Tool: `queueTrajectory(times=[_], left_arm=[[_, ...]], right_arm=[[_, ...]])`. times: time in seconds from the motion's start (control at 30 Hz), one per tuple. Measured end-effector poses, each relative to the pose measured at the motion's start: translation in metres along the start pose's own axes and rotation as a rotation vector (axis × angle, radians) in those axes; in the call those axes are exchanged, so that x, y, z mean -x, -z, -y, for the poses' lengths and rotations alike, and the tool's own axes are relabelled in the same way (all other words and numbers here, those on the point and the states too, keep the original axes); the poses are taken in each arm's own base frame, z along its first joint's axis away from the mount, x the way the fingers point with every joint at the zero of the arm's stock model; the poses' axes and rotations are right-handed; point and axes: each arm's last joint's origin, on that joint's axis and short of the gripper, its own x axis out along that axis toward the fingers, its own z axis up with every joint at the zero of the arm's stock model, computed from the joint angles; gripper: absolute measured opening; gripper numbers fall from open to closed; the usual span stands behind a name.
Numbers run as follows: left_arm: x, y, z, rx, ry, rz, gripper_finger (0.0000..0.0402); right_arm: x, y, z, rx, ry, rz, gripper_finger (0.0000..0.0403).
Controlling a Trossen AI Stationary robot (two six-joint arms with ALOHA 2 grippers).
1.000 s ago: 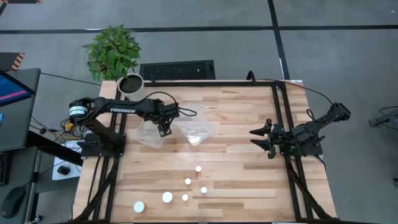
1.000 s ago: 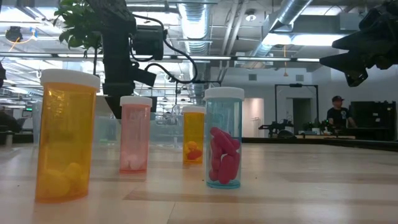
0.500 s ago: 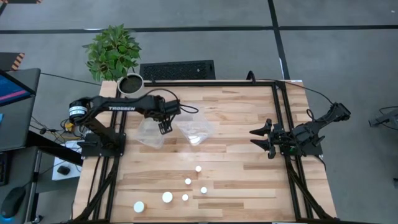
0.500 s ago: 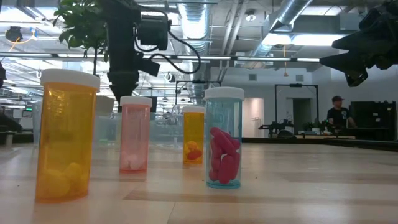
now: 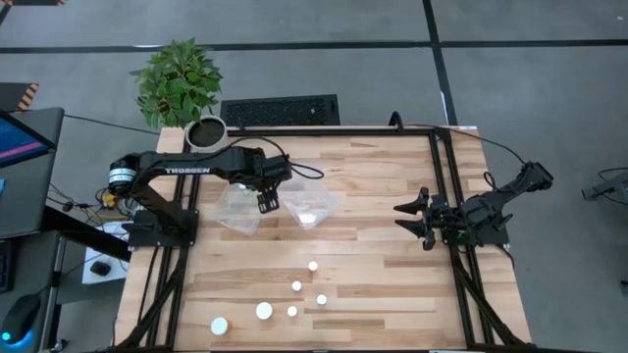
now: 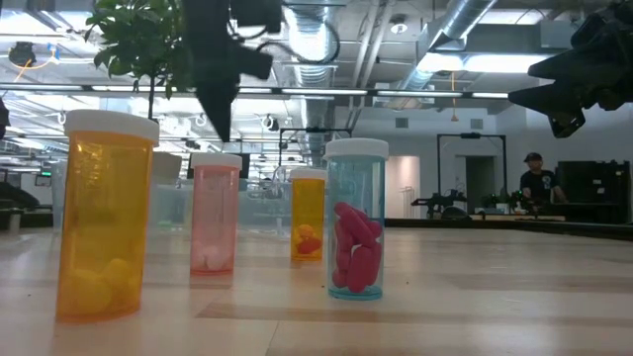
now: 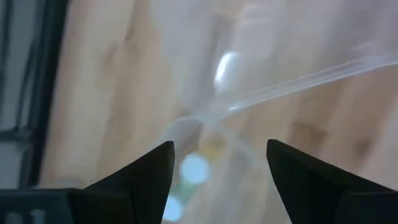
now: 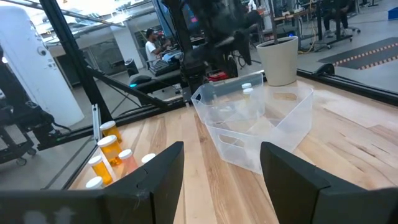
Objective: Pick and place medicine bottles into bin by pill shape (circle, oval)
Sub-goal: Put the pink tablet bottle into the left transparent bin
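My left jaws hang open and empty above the seam between the two clear bins. The medicine bottles stand well beyond them on the surface; I should descend straight over one cap. My right jaws wait open, far off.

The left gripper hangs with fingers apart; the right gripper waits open at the table's right edge.
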Motion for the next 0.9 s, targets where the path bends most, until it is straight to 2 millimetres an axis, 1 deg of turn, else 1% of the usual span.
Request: queueTrajectory(times=[0.07, 0.2, 0.47, 0.57, 0.73, 0.9], left_arm=[[0.007, -0.004, 0.008, -0.013, 0.054, 0.033, 0.0250], [0.015, -0.009, 0.033, -0.071, 0.154, 0.117, 0.0250], [0.036, -0.013, 0.094, -0.192, 0.267, 0.348, 0.0249], [0.045, -0.012, 0.113, -0.223, 0.275, 0.434, 0.0249], [0.057, -0.010, 0.135, -0.221, 0.283, 0.549, 0.0249], [0.064, -0.006, 0.148, -0.169, 0.342, 0.578, 0.0249]], right_arm=[[0.000, 0.000, 0.000, 0.000, 0.000, 0.000, 0.0226], [0.000, 0.000, 0.000, 0.000, 0.000, 0.001, 0.0226], [0.000, 0.000, 0.000, -0.001, 0.000, 0.001, 0.0226], [0.000, 0.000, 0.000, -0.001, 0.000, 0.001, 0.0226], [0.000, 0.000, 0.000, 0.000, 0.000, 0.000, 0.0226], [0.000, 0.000, 0.000, 0.000, 0.000, 0.000, 0.0226]])
